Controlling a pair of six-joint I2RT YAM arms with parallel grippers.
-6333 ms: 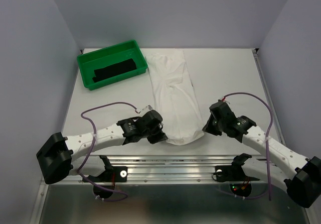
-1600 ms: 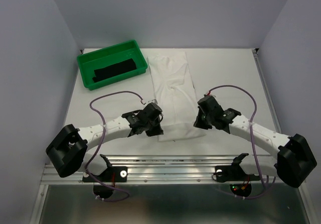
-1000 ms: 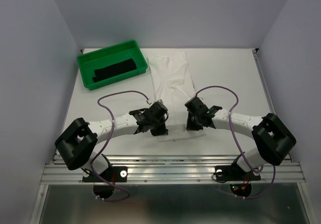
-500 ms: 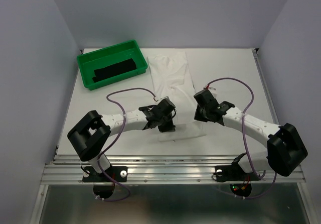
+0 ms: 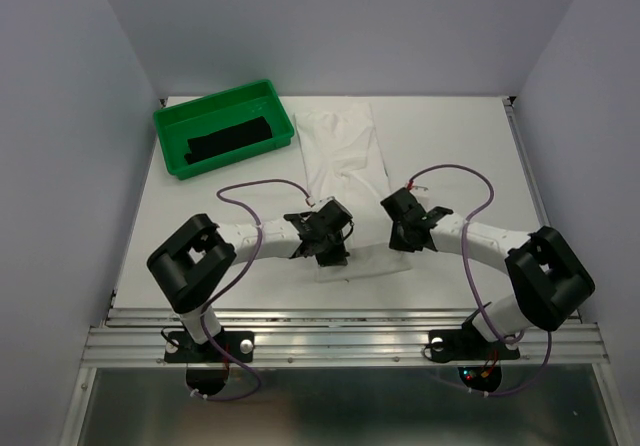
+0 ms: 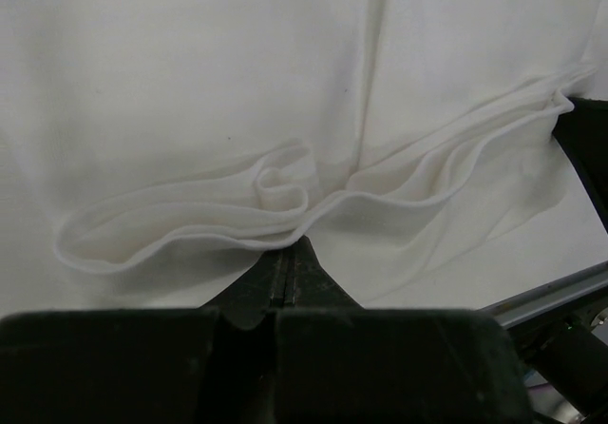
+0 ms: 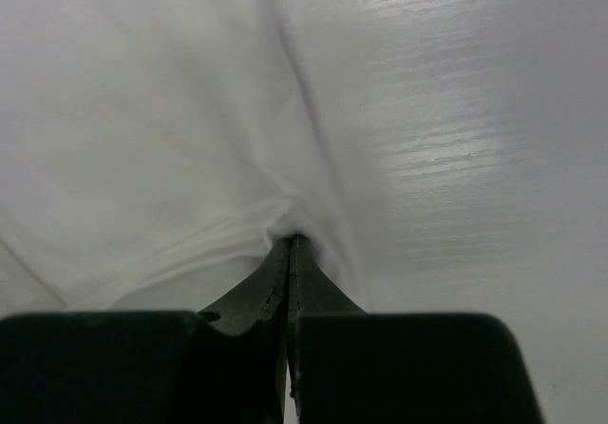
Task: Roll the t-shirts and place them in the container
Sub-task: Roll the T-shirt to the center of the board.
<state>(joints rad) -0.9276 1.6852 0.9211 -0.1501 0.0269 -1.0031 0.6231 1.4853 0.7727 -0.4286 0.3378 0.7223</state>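
The white t-shirt (image 5: 345, 156) lies as a long folded strip down the middle of the table, its near end doubled over into layered folds (image 6: 285, 186). My left gripper (image 5: 333, 254) is at the left of that near end, shut with its tips (image 6: 290, 245) pinching the folded edge. At the right side my right gripper (image 5: 398, 238) is shut too, and the cloth puckers around its tips (image 7: 290, 240). The black t-shirt (image 5: 228, 140) lies in the green tray (image 5: 215, 101) at the back left, away from both grippers.
White table surface (image 5: 460, 156) shows right of the shirt and also in the right wrist view (image 7: 475, 110). A metal rail (image 5: 340, 331) runs along the front edge. Walls close in the left, right and back. Purple cables loop above both arms.
Both grippers have carried the shirt's near end away from the table front and drawn closer together, so the strip is shorter. In the last half second they barely moved.
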